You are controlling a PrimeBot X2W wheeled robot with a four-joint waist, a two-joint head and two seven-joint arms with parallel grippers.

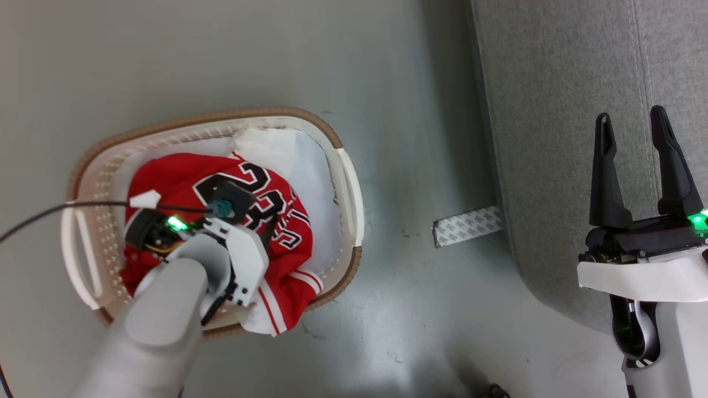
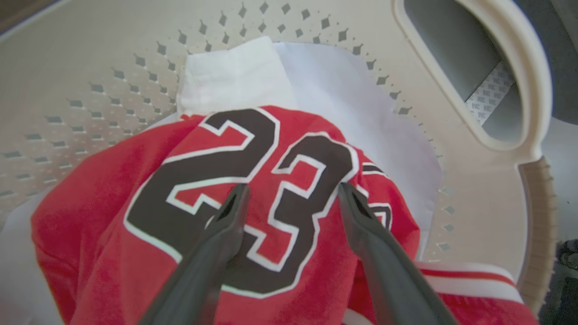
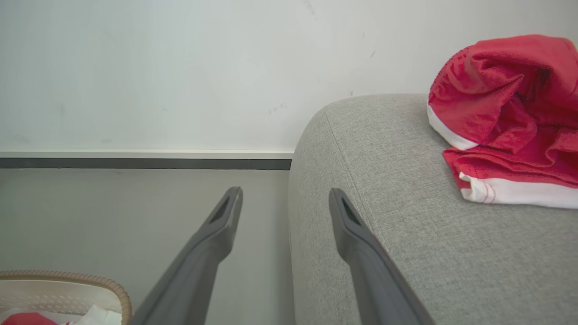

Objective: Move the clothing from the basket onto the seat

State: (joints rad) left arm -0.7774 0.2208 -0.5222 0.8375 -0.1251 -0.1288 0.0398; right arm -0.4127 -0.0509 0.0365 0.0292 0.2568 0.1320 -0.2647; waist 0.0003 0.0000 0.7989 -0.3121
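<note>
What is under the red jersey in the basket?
A white sheet, probably cloth, shows beneath the red jersey, spreading toward the basket wall. Whether anything else lies below cannot be seen: the jersey covers it.

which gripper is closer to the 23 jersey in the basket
Left. The left gripper hangs open right over the jersey inside the basket; the right gripper is open by the seat, well away from it.

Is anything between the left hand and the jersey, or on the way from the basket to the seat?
Nothing visible. The open left hand hangs right over the jersey in the basket. Between basket and seat lies only flat tape on the floor.
</note>
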